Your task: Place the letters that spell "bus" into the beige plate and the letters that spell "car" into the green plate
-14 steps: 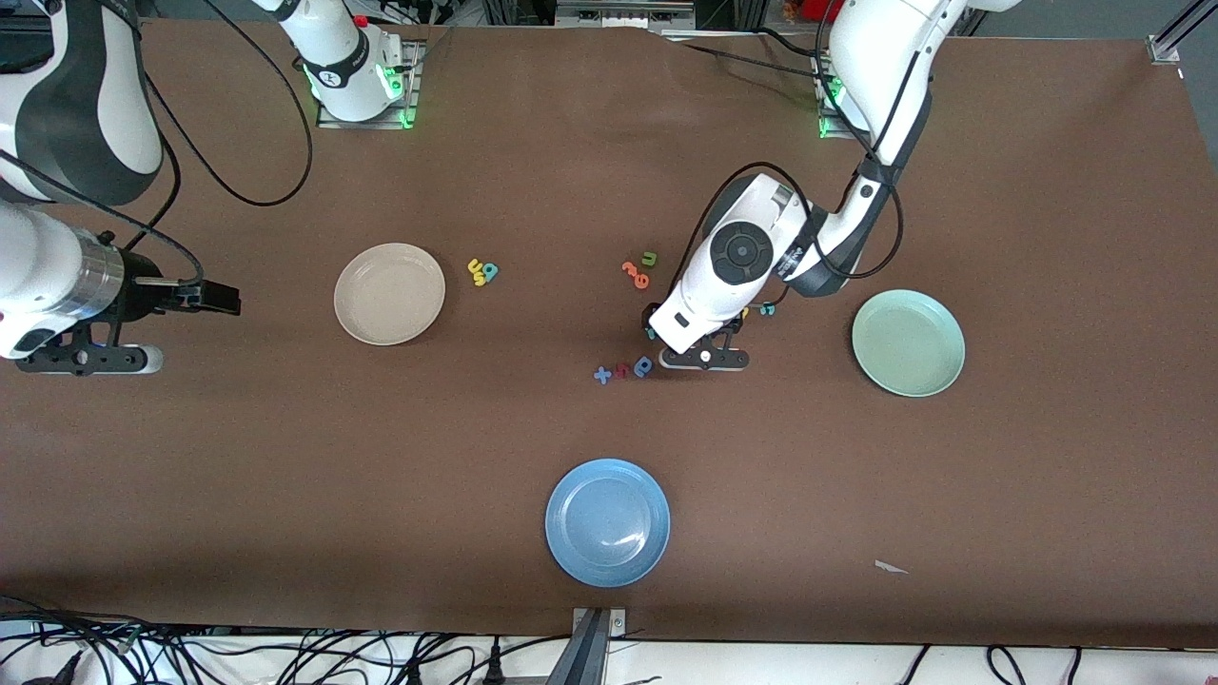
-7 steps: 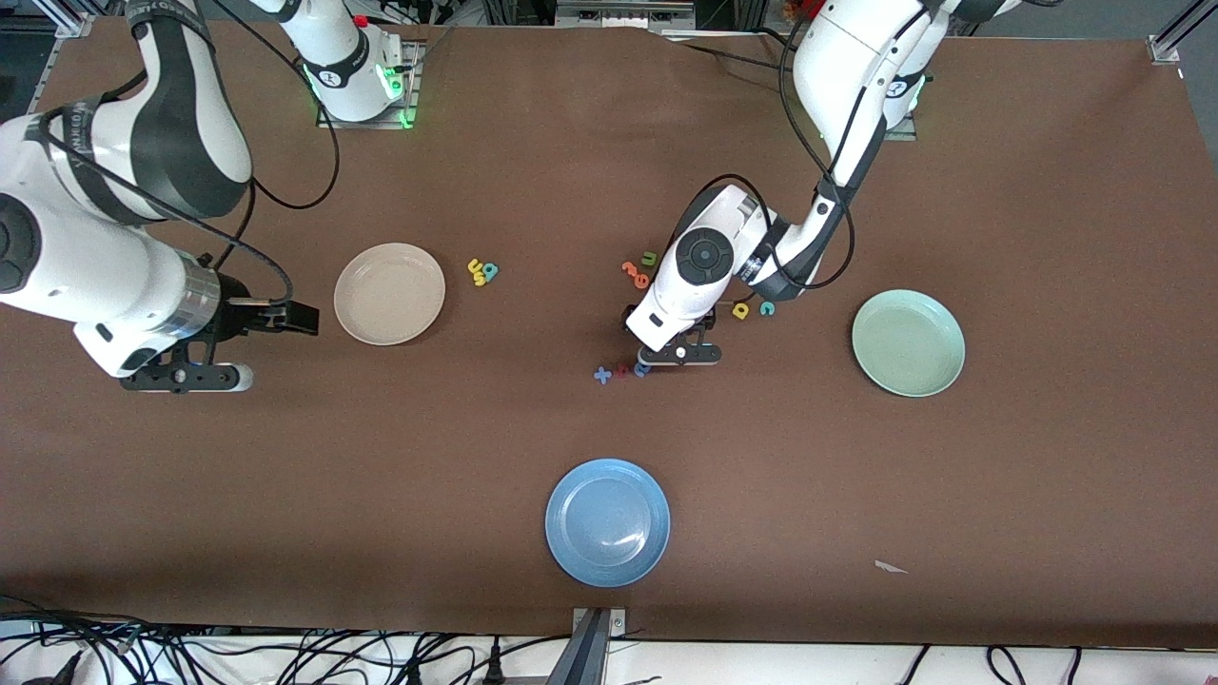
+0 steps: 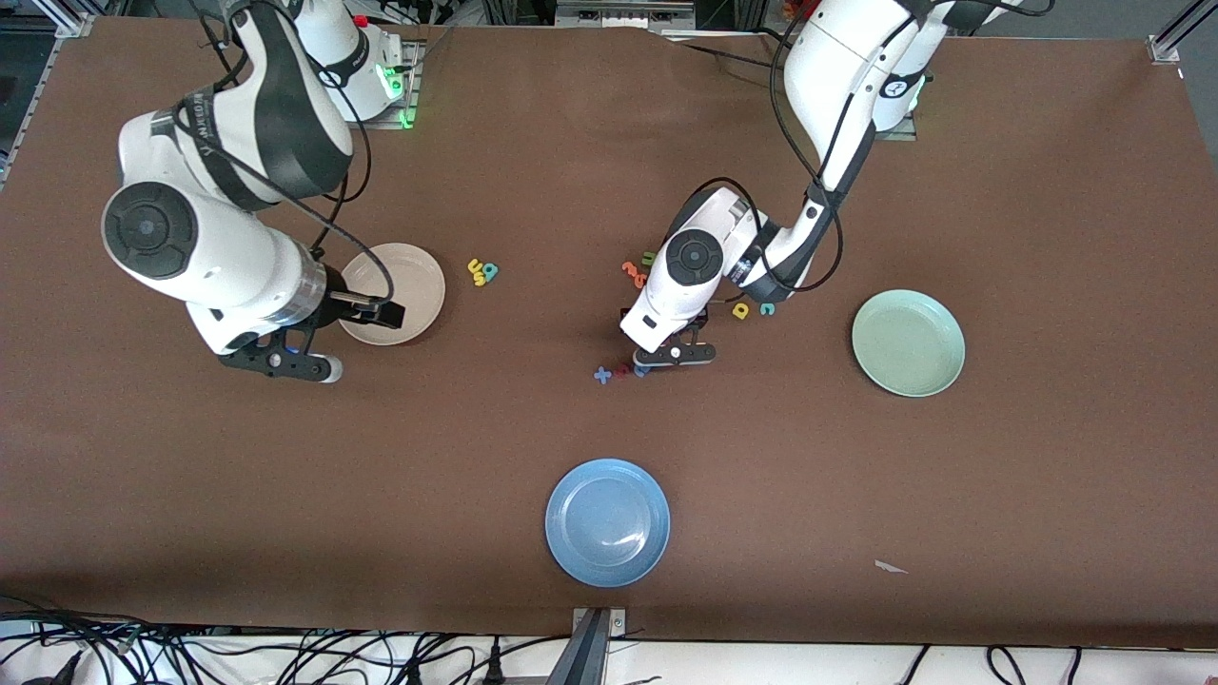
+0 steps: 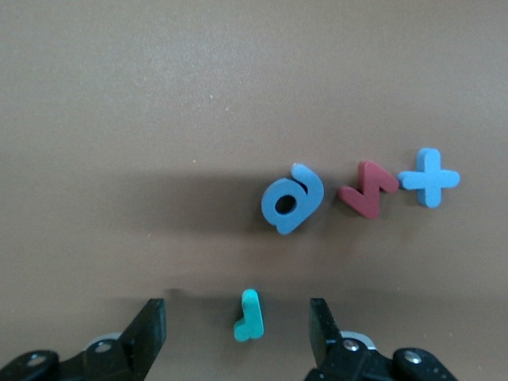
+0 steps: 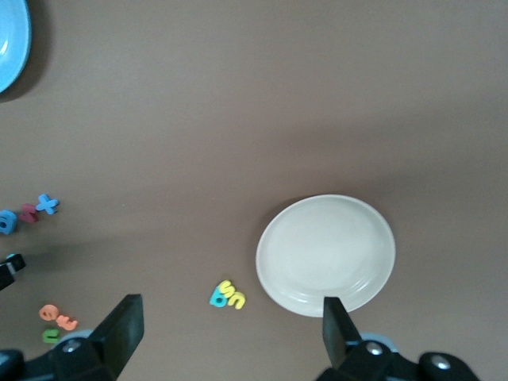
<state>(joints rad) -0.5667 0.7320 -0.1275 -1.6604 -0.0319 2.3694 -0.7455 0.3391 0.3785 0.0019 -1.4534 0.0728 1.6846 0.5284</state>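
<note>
A teal "r" [image 4: 250,316] lies on the table between the fingers of my left gripper [image 4: 238,329], which is open with a gap on each side of the letter. In the front view that gripper [image 3: 674,356] is low over the table and hides the "r". A yellow "a" [image 3: 740,310] and a teal "c" [image 3: 766,308] lie beside it, toward the green plate [image 3: 907,342]. My right gripper [image 3: 281,366] hangs open beside the beige plate [image 3: 400,276]. The yellow "u", yellow "s" and teal "b" lie in a cluster [image 5: 228,296] next to that plate [image 5: 325,254].
A blue rounded letter [image 4: 291,198], a red zigzag piece [image 4: 367,189] and a blue plus [image 4: 429,176] lie just past the left fingertips. Orange pieces [image 3: 635,273] and a green "u" [image 3: 649,257] lie by the left arm. A blue plate [image 3: 607,521] sits nearest the front camera.
The right arm has swung in from its end of the table to beside the beige plate. The left gripper has shifted a little toward the blue letters.
</note>
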